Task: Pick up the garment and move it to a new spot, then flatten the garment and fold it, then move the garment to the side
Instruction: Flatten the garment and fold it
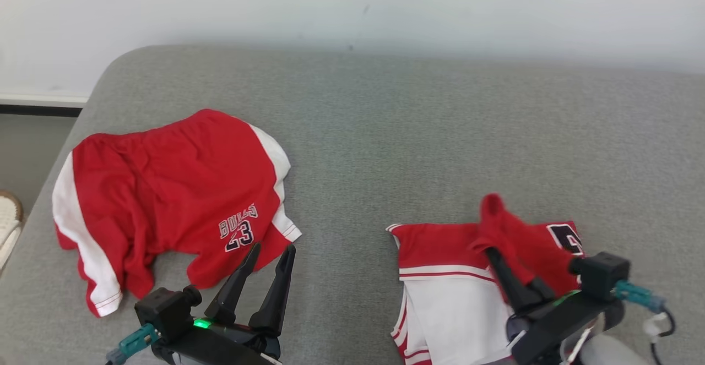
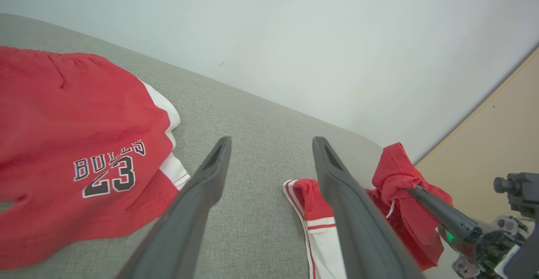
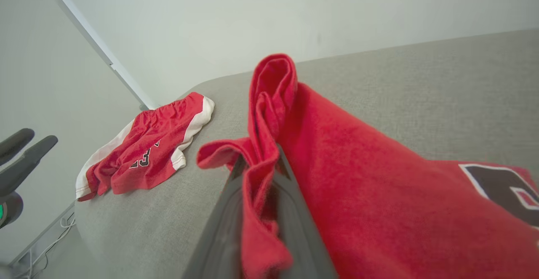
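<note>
The garment [image 1: 440, 244] is a red and white jersey with a dark number, lying at the right front of the grey cushion [image 1: 413, 134]. My right gripper [image 1: 495, 255] is shut on a bunched red fold of it, lifting that fold off the rest. In the right wrist view the red cloth [image 3: 358, 165] is pinched between the right gripper [image 3: 259, 161] and drapes over it. My left gripper [image 1: 273, 247] stands open and holds nothing, just in front of the hem of the red shorts [image 1: 165, 183]. The left wrist view has the left gripper [image 2: 271, 141] over bare cushion, with the jersey [image 2: 400, 174] to its right.
Red shorts [image 2: 63, 123] with white side stripes and "BULLS 23" lie spread at the cushion's left. The cushion's left edge drops to the floor, where a pale woven object [image 1: 8, 216] sits. A white wall runs behind; a beige panel [image 2: 497, 136] stands right.
</note>
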Controlling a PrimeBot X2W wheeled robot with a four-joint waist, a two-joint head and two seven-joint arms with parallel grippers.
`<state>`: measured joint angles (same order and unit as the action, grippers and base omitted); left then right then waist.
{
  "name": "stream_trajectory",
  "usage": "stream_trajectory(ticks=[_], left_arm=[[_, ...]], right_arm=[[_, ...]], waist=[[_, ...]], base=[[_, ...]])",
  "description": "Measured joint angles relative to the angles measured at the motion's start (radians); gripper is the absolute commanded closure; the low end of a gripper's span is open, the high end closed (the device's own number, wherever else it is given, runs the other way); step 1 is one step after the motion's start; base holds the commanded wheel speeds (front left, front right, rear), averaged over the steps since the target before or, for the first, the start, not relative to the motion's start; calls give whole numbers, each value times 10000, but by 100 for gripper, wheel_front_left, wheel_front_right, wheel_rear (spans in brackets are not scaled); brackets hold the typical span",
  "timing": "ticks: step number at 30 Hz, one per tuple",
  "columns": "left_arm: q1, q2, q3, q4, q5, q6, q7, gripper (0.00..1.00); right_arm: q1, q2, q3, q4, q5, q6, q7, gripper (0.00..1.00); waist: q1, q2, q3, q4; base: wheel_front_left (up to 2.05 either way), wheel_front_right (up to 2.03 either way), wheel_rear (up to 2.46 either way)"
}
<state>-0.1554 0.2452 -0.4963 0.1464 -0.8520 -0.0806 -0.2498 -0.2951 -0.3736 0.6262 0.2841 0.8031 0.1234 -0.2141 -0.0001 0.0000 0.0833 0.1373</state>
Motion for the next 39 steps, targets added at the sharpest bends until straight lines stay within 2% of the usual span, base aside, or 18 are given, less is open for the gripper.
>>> stream_trajectory(ticks=[9,11,14,15,17,19,20,21,27,34,39], left_arm=[[109,-27,198,15,13,-38,0,0],[187,-42,205,19,13,-86,0,0],[197,-71,226,25,15,-92,0,0],[197,-84,242,27,15,-96,0,0],[197,-96,267,33,15,-163,0,0],[198,-102,282,36,15,-163,0,0],[198,-107,288,38,15,-165,0,0],[198,-113,297,42,17,-165,0,0],[199,-130,380,77,82,-176,0,0],[224,-130,570,81,107,-249,0,0],[369,-138,692,23,299,-249,0,0]], right_arm=[[-217,731,669,537,-286,-113,673,100],[-295,836,692,729,-290,-272,780,100],[-349,938,805,982,-297,-280,941,91],[-388,991,836,1074,-297,-291,1014,91],[-430,1074,928,1195,-299,-366,1154,82],[-429,1158,984,1325,-297,-366,1210,61],[-429,1187,1012,1377,-297,-364,1250,27],[-429,1216,1034,1402,-297,-364,1252,0],[-473,1413,1076,1415,-276,-337,1243,0],[-639,1661,876,711,395,-86,838,0],[-625,1323,543,311,433,-86,447,0]], waist=[[0,0,-41,404],[1,0,-41,415],[2,0,-31,423],[1,1,-27,423],[1,0,-17,423],[1,0,-6,420],[1,0,0,418],[1,0,6,414],[2,1,12,347],[2,1,-64,137],[2,0,-139,-25]], base=[[0,0,0],[0,0,0],[0,0,0],[0,0,0],[0,0,0],[0,0,0],[0,0,0],[0,0,0],[0,0,0],[0,0,0],[0,0,0]])
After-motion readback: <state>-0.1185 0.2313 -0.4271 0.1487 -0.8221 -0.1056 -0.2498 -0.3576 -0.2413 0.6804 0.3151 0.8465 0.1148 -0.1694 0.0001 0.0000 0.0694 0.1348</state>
